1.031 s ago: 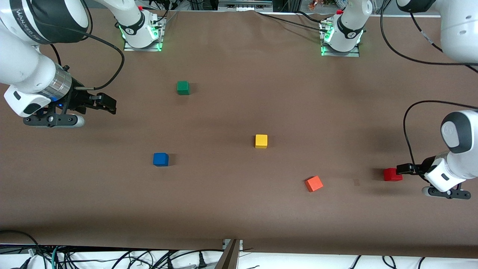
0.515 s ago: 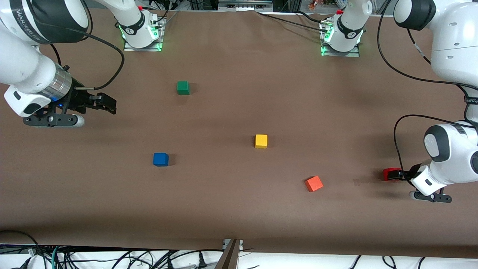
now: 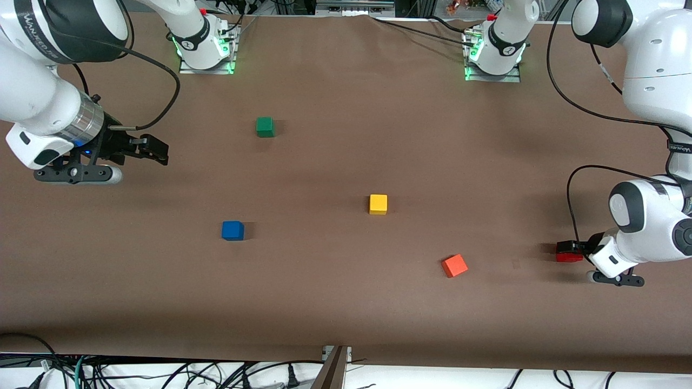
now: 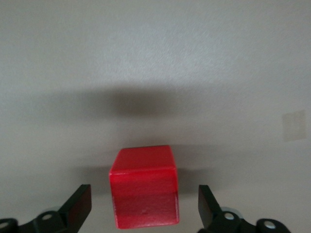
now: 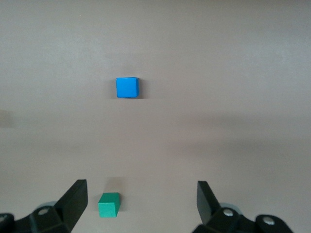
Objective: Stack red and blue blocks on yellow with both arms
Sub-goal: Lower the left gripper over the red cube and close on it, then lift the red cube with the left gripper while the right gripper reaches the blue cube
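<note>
The red block point(image 3: 565, 254) sits on the brown table near the left arm's end. My left gripper point(image 3: 578, 249) is down at it, open. In the left wrist view the red block point(image 4: 144, 187) lies between the two fingers of the left gripper point(image 4: 145, 206), with a gap on each side. The blue block point(image 3: 232, 230) and the yellow block point(image 3: 378, 204) stand alone mid-table. My right gripper point(image 3: 157, 150) waits open and empty over the right arm's end. Its wrist view shows the right gripper point(image 5: 141, 201) and the blue block point(image 5: 127, 87).
A green cube point(image 3: 264, 127) stands farther from the front camera than the blue block, and also shows in the right wrist view point(image 5: 109, 204). An orange cube point(image 3: 454, 266) lies between the yellow and red blocks, nearer the camera. The arm bases point(image 3: 205, 48) stand along the table's back edge.
My left arm has swung in and brought its open gripper closer around the red block. The right arm and all blocks have not moved.
</note>
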### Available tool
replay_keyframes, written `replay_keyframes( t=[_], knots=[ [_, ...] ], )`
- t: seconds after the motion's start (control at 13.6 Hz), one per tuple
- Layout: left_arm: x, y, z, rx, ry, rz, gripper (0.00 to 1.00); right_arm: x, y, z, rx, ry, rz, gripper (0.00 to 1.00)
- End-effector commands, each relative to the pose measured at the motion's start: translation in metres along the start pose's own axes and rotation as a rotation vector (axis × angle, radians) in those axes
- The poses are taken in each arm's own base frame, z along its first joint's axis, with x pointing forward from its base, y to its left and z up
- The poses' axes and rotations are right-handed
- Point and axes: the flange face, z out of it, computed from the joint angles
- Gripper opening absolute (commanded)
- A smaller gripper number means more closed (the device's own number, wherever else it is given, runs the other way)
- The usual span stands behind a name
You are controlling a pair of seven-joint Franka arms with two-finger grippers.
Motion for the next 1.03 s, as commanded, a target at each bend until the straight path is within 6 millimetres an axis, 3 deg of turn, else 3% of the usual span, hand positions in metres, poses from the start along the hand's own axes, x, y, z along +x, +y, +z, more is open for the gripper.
replay_keyframes(
  t=[0.0, 0.07, 0.15, 0.29, 0.59, 0.74, 0.96],
  knots=[
    [-0.004, -0.004, 0.003, -0.027, 0.006, 0.018, 0.49, -0.005, -0.001, -0.006, 0.006, -0.002, -0.056, 0.99],
    [-0.004, -0.001, 0.003, -0.027, 0.001, 0.027, 0.22, -0.005, -0.001, -0.007, 0.006, 0.0, -0.096, 1.0],
    [-0.003, 0.001, 0.001, -0.027, 0.001, 0.031, 0.02, -0.005, 0.0, -0.007, 0.006, 0.0, -0.116, 1.0],
    [0.002, 0.01, -0.012, -0.025, 0.019, 0.029, 0.0, -0.005, 0.001, -0.007, 0.003, 0.002, -0.123, 0.99],
    [0.021, 0.07, -0.064, -0.083, 0.053, 0.083, 0.0, -0.002, -0.005, -0.006, -0.011, 0.014, -0.136, 1.0],
    [0.027, 0.121, -0.096, -0.096, 0.051, 0.125, 0.0, -0.002, -0.011, -0.004, -0.011, 0.011, -0.155, 1.0],
    [0.028, 0.214, -0.121, -0.088, 0.057, 0.097, 0.0, -0.001, -0.012, -0.001, -0.005, 0.006, -0.17, 1.0]
  ],
)
